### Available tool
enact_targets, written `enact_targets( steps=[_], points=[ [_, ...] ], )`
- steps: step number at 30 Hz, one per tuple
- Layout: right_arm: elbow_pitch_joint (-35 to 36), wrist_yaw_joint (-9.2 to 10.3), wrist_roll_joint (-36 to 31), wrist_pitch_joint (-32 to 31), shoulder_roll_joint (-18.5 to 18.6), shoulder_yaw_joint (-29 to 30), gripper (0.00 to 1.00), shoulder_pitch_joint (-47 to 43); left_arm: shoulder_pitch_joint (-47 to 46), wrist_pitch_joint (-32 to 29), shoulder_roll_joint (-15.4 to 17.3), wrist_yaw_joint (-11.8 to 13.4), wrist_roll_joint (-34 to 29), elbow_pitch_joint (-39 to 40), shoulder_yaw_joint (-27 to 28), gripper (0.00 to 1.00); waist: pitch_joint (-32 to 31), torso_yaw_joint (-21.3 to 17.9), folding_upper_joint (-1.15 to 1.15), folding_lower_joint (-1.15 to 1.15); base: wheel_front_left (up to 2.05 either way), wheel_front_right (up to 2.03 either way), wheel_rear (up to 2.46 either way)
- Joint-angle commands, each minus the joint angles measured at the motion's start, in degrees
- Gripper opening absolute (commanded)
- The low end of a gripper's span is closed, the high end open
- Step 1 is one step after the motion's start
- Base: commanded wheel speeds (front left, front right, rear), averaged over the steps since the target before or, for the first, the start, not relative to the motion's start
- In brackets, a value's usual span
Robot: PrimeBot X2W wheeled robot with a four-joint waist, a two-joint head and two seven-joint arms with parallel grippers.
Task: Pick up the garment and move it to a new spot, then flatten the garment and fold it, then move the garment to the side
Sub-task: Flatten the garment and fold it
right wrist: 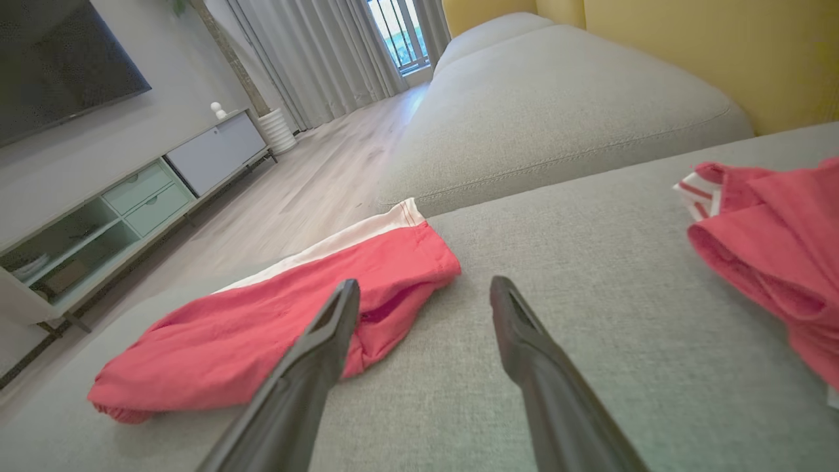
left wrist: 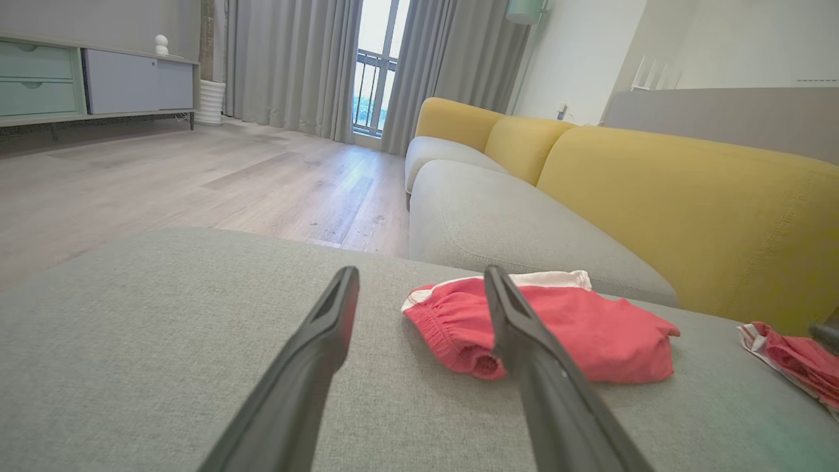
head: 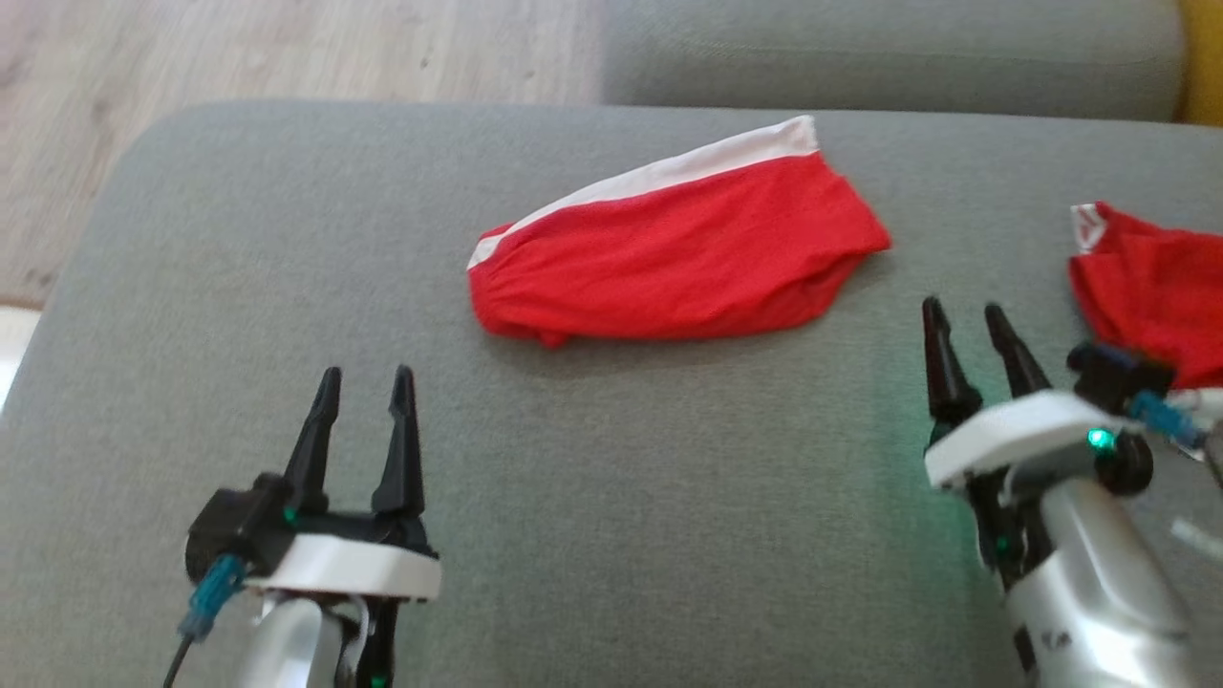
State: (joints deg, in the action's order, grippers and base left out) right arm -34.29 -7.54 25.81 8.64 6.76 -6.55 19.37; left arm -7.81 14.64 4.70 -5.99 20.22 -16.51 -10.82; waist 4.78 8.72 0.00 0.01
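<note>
On the grey sofa seat (head: pixel 239 287), in the head view, a red garment (head: pixel 669 253) with a white band is laid at the middle. The left claw (head: pixel 367 375) and right claw (head: pixel 963 308) are held wide apart, empty, short of it. In the left wrist view, the garment is seen ahead, untouched. In the right wrist view, a second red cloth (right wrist: pixel 773 262) is seen to its right.

No readable text, label or number appears anywhere.
</note>
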Motion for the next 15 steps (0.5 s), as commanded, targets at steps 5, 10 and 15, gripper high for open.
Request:
enact_targets(
  steps=[5,10,15],
  points=[
    [-1.58,0.05,1.08,-5.25,-1.47,4.77,1.0,9.86,-5.29,0.36,-0.67,-1.0,-0.89,0.57,1.74,1.0,4.84,4.7,0.0,-0.01,0.0,0.0,0.0],
    [-8.67,0.05,0.31,-9.58,-1.13,11.59,1.0,16.72,-8.05,0.36,-1.26,-1.4,-0.09,-0.7,-1.06,1.0,7.67,8.98,0.0,-0.01,0.0,0.0,0.0],
    [-17.92,0.05,-3.99,-12.17,0.56,18.48,1.0,22.44,-11.05,0.36,-1.38,-1.47,1.28,-0.74,-3.54,1.0,9.28,12.21,0.0,-0.01,0.0,0.0,0.0]
  ],
)
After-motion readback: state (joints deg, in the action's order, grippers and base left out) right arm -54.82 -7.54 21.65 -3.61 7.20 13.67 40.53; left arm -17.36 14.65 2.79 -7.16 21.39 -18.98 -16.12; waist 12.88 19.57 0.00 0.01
